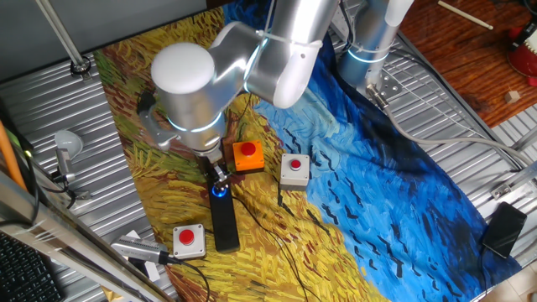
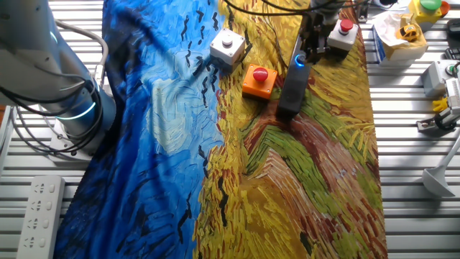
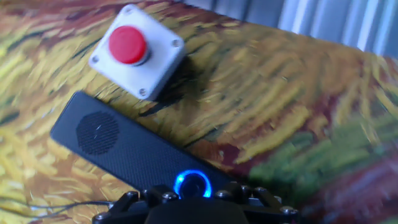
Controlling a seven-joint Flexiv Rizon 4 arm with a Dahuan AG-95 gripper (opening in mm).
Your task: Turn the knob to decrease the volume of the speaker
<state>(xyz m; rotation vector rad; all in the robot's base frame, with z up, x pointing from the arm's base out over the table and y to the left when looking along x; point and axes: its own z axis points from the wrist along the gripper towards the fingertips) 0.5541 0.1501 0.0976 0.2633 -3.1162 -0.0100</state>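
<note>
The gripper (image 1: 219, 179) hangs directly over the blue-lit knob (image 3: 192, 184); whether its fingers touch or clasp the knob cannot be told. The knob sits near the middle of the black speaker (image 1: 224, 221), which lies on the painted cloth (image 2: 302, 180) between the orange button box (image 1: 247, 156) and a white one (image 1: 189, 240).

Slatted metal table (image 1: 470, 117), painted cloth (image 1: 377, 193) on it

A robotics lab — slatted metal bench (image 1: 470, 126), power strip (image 2: 39, 208), cables, painted cloth (image 2: 302, 180).

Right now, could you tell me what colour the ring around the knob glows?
Blue, clearest in the hand view around the knob.
</note>
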